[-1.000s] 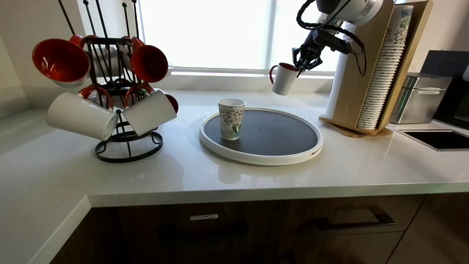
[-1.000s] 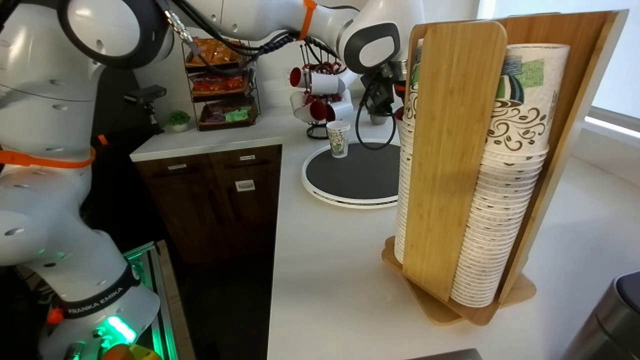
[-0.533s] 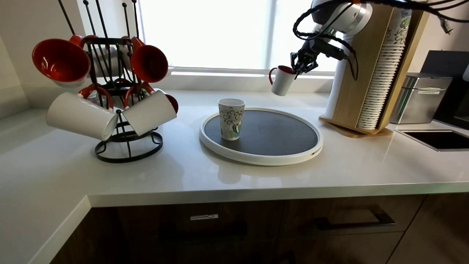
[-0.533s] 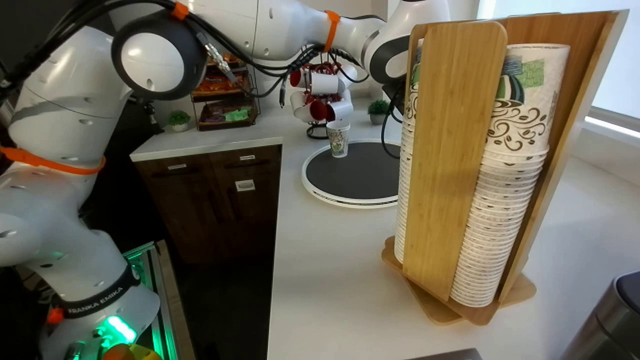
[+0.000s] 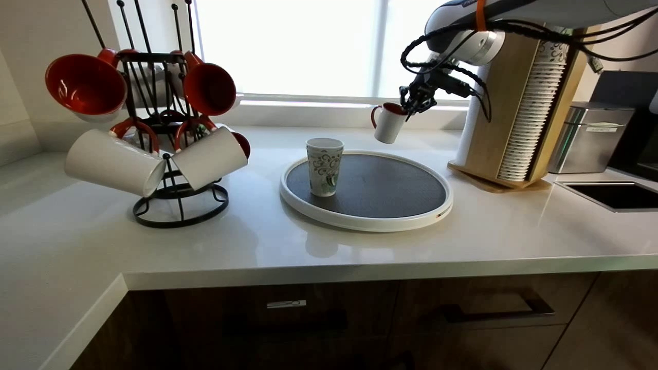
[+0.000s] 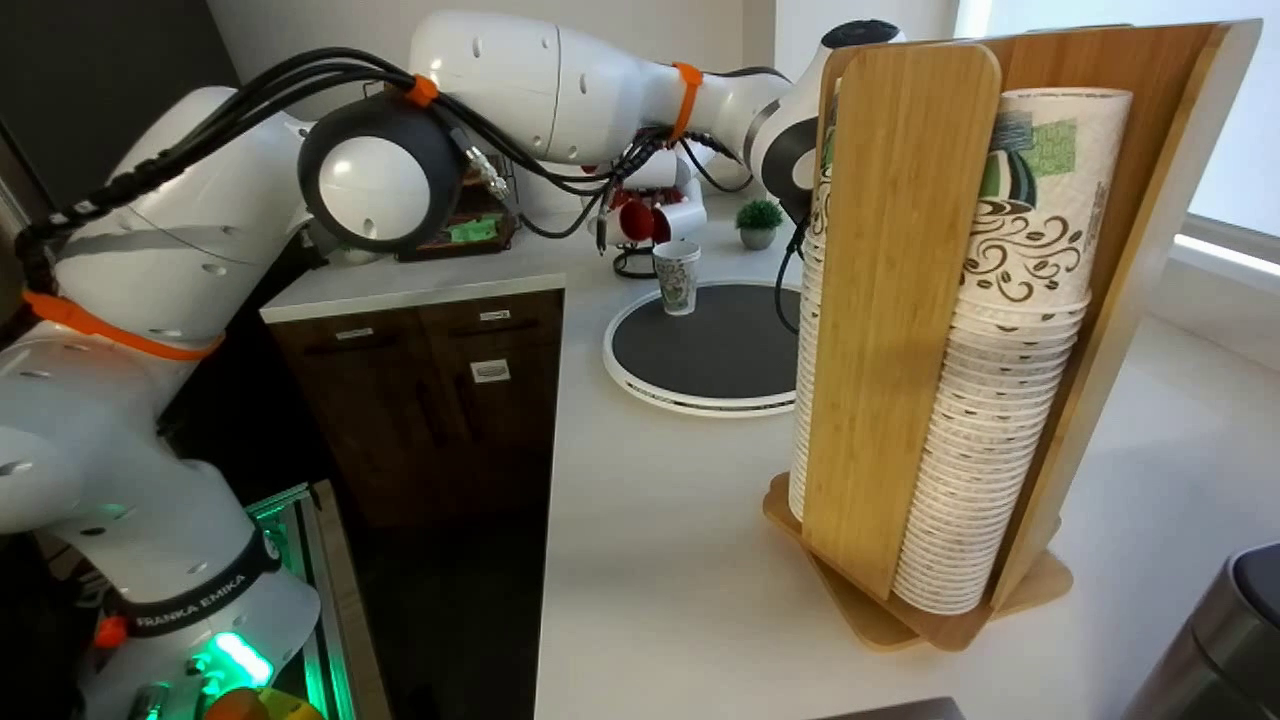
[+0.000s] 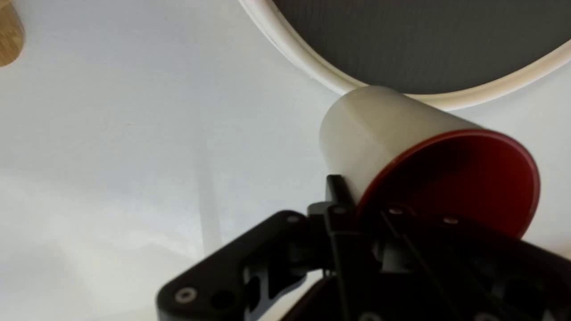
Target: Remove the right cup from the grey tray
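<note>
I've brought the mug (image 5: pixel 389 126) lower, its rim pinched in my hand (image 7: pixel 362 203); it hangs tilted near the grey tray (image 5: pixel 383 185), clearance hard to judge, so set-down alongside looks close.

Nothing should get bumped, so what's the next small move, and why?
Perhaps ease the tilted, red-lined white mug, held aloft by the black pincer, away from the round grey tray: in the wrist view the mug overlaps the tray's white rim.

Mugs (image 5: pixel 115 163) on a black rack (image 5: pixel 179 193), stacked paper cups (image 6: pixel 998 430) in wooden holder (image 6: pixel 890 330), potted plant (image 6: pixel 759 222)
</note>
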